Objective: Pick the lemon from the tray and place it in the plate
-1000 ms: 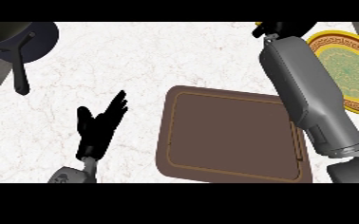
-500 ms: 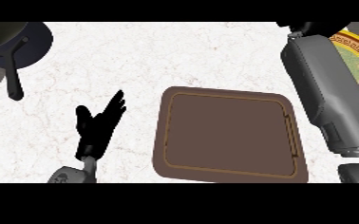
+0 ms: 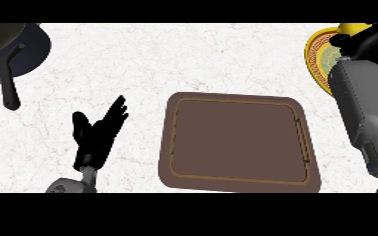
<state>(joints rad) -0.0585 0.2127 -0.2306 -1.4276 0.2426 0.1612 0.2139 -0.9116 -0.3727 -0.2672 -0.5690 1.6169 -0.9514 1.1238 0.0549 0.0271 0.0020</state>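
The lemon (image 3: 356,28) is off the tray (image 3: 236,140): my right hand (image 3: 344,41) looks curled round it, over the plate (image 3: 316,62). Only releasing it remains, I judge. My left hand (image 3: 97,130) rests open, well left of the plate.

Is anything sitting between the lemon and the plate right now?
Nothing visible does. The right hand is over the plate at the view's right edge, and a yellow shape at the hand, likely the lemon, shows at the plate's far side. The tray lies to the left, off that path.
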